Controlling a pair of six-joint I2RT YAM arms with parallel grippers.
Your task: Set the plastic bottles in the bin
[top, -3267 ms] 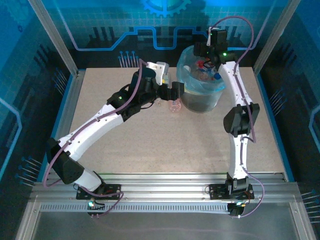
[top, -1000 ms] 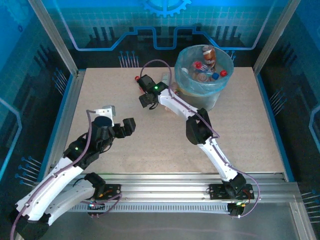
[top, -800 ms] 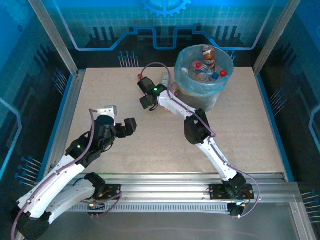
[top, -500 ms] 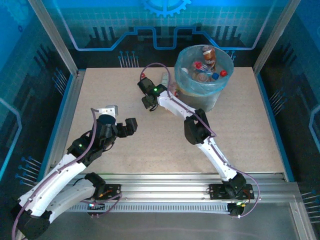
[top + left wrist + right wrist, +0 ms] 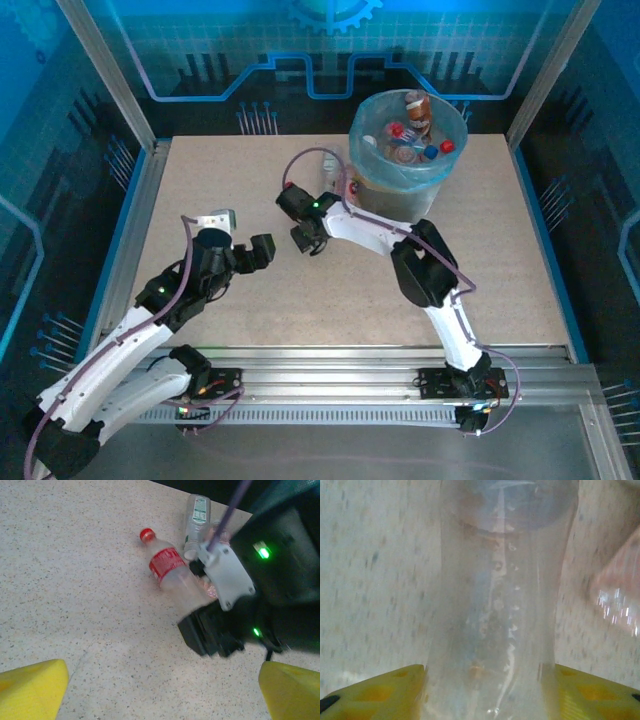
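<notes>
Right gripper (image 5: 314,242), drawn back from the bin (image 5: 425,195), clenches a bottle (image 5: 170,572); left wrist view adds its red cap (image 5: 146,534); left gripper (image 5: 160,695) gapes

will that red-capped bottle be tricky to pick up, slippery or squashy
Probably light: the red-capped bottle looks clear and empty. Its smooth, thin-looking wall may dent or slip between the pads of the right tool. Being round, it could roll if let go.

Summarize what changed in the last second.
The right gripper closed its jaws on the red-label bottle and pulled it from the far side of the table toward the near edge. The left gripper, jaws open, and the bin stayed where they were.
</notes>
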